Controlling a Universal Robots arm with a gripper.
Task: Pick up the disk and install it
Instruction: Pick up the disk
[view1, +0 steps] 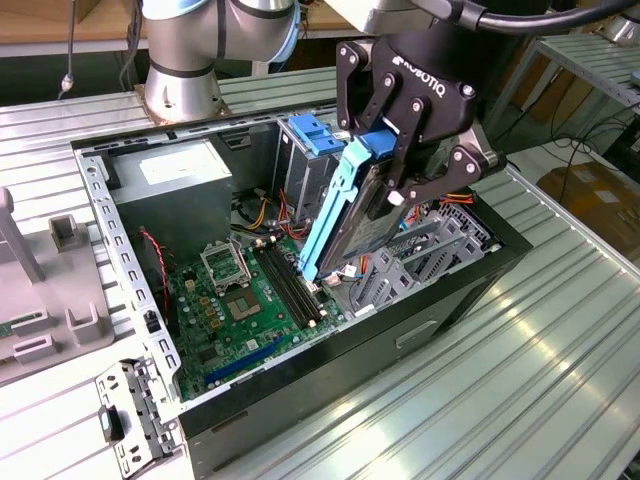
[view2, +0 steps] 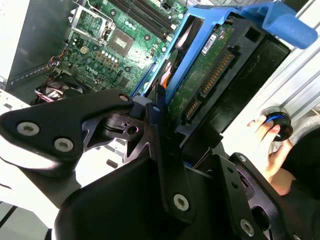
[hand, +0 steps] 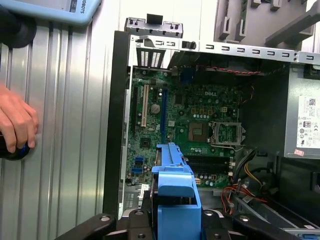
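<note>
One disk (view1: 340, 215), a dark slab in a light-blue carrier, hangs steeply tilted just right of centre in the exterior view. Its upper end is clamped between the black jaws, which are closed onto its flat faces, and its lower end dips into the open computer case (view1: 400, 340) above the green motherboard (view1: 240, 300). The case lies on its side on the ribbed metal table (view1: 530, 380), with a grey power supply (view1: 175, 175) toward the exterior view's upper left, and in the first wrist view a person's hand (hand: 17, 122) rests on the table, apart from the case.
</note>
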